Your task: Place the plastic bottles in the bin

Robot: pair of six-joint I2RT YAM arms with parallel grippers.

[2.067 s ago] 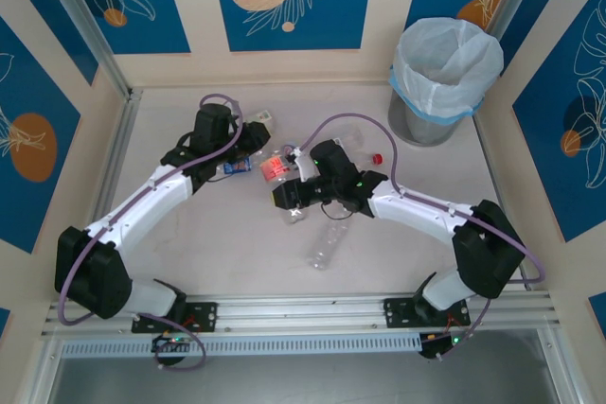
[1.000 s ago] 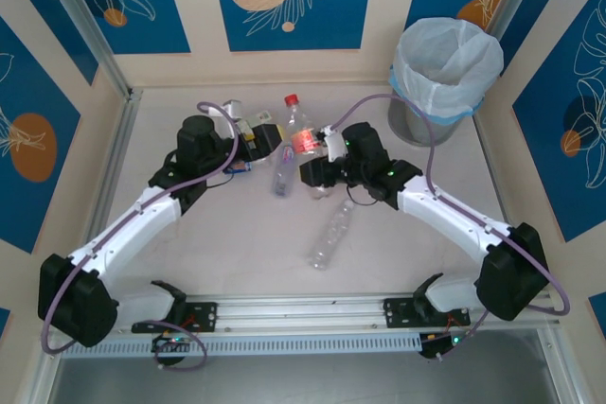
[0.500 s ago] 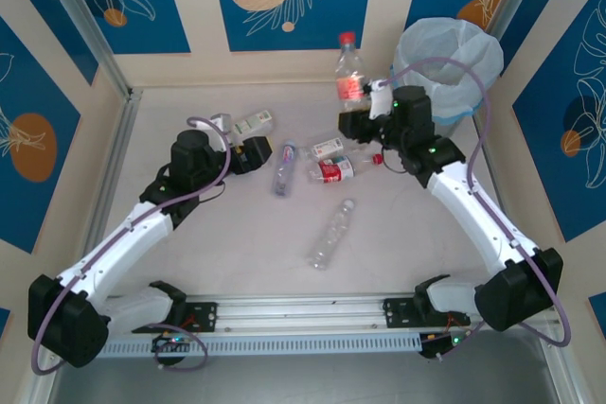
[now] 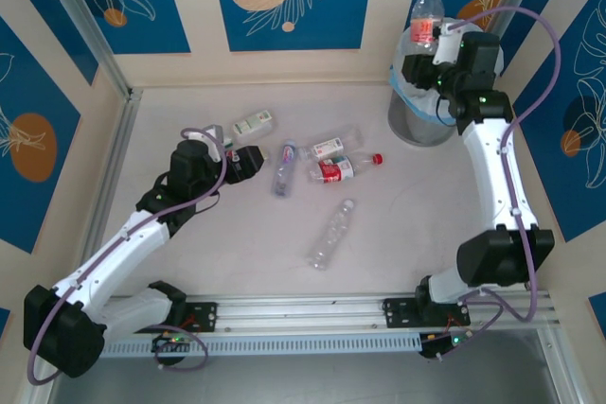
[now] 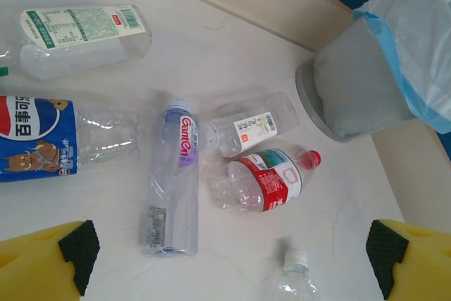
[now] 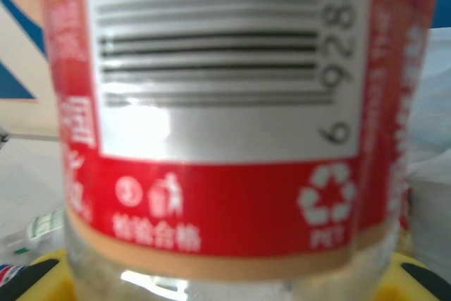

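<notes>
Bottle with red label (image 4: pixel 428 18) is standing upright over the bin (image 4: pixel 414 126), the right gripper (image 4: pixel 426 48) clamping it. Left gripper (image 4: pixel 252 160) is hovering wide open above loose bottles (image 5: pixel 171 181) lying on the table (image 4: pixel 237 253).

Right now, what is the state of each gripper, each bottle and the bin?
left gripper: open, holding nothing.
right gripper: shut on the held bottle.
held bottle: upright, red cap on top, raised by the bin.
bin: upright, bag-lined, open.
green-white bottle: lying flat.
blue-label bottle: lying flat.
purple-label bottle: lying flat.
white-label bottle: lying flat.
red-label bottle: lying, crushed, red cap on.
unlabelled bottle: lying, white cap on.
</notes>
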